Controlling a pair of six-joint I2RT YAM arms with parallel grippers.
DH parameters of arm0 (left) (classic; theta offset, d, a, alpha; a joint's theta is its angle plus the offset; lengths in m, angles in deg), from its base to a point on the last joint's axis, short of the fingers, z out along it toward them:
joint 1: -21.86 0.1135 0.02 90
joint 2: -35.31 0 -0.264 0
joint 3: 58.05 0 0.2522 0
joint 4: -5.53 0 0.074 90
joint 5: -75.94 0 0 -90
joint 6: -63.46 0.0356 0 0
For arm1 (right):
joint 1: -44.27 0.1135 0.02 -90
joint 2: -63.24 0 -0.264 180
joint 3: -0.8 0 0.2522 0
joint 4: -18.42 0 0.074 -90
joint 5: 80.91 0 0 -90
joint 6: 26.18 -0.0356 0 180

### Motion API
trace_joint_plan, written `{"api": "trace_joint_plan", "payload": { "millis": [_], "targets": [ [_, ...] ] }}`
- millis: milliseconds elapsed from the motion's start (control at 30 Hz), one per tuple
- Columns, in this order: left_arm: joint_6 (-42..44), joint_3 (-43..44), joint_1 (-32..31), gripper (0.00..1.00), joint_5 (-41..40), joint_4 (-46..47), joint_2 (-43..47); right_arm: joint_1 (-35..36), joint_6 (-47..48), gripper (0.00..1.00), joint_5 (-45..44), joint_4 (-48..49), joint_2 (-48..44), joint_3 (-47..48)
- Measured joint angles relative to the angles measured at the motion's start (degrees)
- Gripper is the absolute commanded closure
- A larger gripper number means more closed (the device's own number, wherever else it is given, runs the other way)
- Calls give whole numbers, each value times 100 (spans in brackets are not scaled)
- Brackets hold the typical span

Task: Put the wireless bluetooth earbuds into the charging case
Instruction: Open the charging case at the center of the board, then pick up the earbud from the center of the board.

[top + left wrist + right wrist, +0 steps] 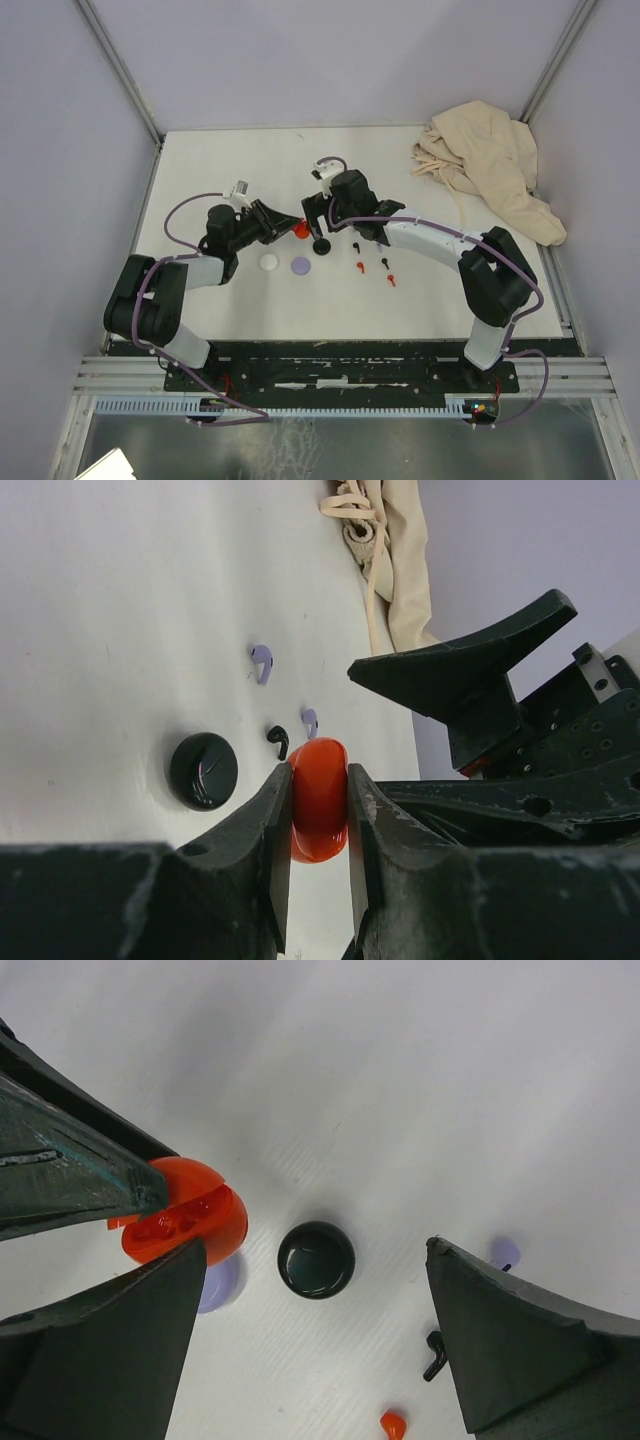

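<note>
The left jaws are clamped tight on the red charging case (320, 815), gripping it edge-on just beside the black disc (203, 770). It looks lifted a bit off the surface (230, 170). The right jaws are spread wide with nothing in them, hanging right over that same black disc, one finger close to the case. From the right wrist view the case looks cracked open, but I can't tell what's inside. The loose earbuds are all down on the surface: two red earbuds (360, 267) (392, 280) and two black earbuds (383, 262) right of the black disc in the top view, and two lavender earbuds (262, 663) (310, 721) past the black disc toward the cloth (490, 165). The white disc (268, 262) and lavender disc (301, 266) sit left of the black one.
</note>
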Motion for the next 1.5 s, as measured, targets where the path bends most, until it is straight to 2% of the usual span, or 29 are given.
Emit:
{"api": "trace_joint_plan", "payload": {
  "millis": [433,633,767,933,1133,1500],
  "targets": [
    [-601,20,-4,97,22,459,20,20,-37,1,-61,26,98,-144],
    [-732,20,50,97,-96,476,20,22,-55,3,-492,-170,-50,-367],
    [-970,-74,127,97,-249,627,20,20,-133,9,-870,-754,-319,-391],
    [-1252,-240,153,97,-293,1012,-57,17,-284,24,-1128,-1482,-586,-420],
    [-1456,-343,153,97,-293,1266,-177,22,-542,28,-1213,-2210,-581,-426],
    [-1537,-393,153,97,-286,1421,-181,26,-763,36,-1224,-2503,4,-426]
  ]
}}
